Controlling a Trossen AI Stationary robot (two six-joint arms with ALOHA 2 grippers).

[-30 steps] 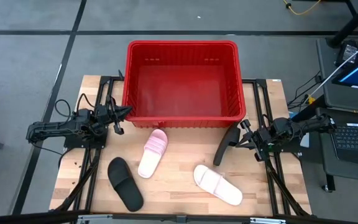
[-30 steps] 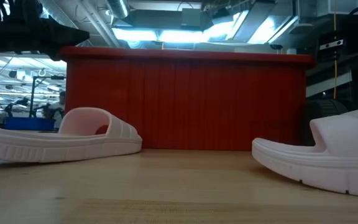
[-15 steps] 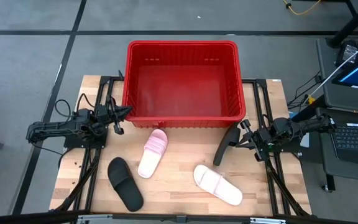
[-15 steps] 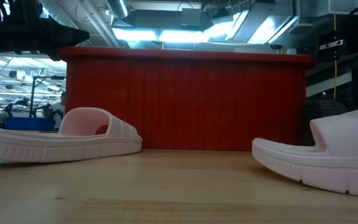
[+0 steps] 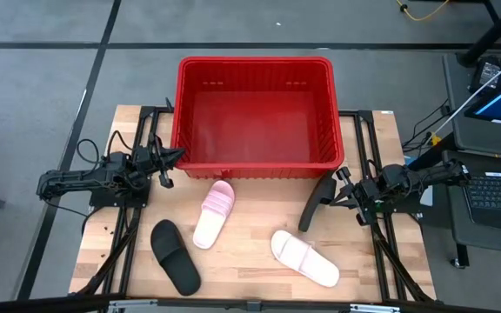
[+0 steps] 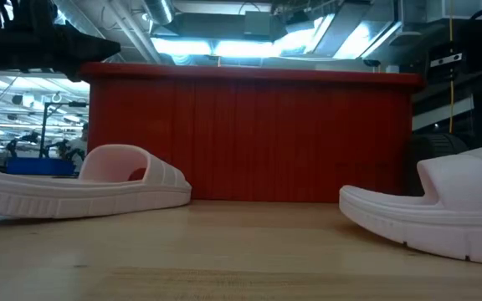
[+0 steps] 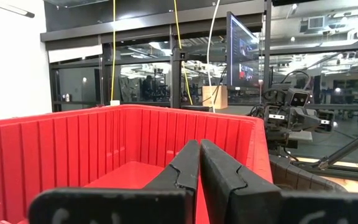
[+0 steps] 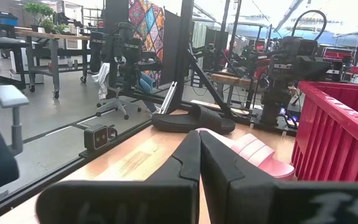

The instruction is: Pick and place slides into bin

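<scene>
The red bin [image 5: 255, 63] stands at the table's far middle, with nothing in it. One pink slide [image 5: 214, 214] lies in front of it, and another pink slide [image 5: 304, 258] lies near the front right. A black slide [image 5: 175, 256] lies flat at the front left. A second black slide [image 5: 316, 204] shows narrow, as if on its edge, by the bin's near right corner. My left gripper [image 5: 177, 156] is shut beside the bin's near left corner. My right gripper [image 5: 341, 180] is shut well above the narrow black slide. My right gripper's shut fingers [image 8: 199, 152] point level toward the table's left. They stand high above the table, clear of the narrow black slide. The right wrist view does not show that slide.
In the low view the bin's near wall [image 6: 249, 138] rises behind both pink slides [image 6: 82, 188] [image 6: 442, 213]. Black frame rails [image 5: 129, 235] run along both table sides under the arms. A laptop [image 5: 498, 187] sits beyond the right edge. Bare wood [image 5: 242, 261] lies between the slides.
</scene>
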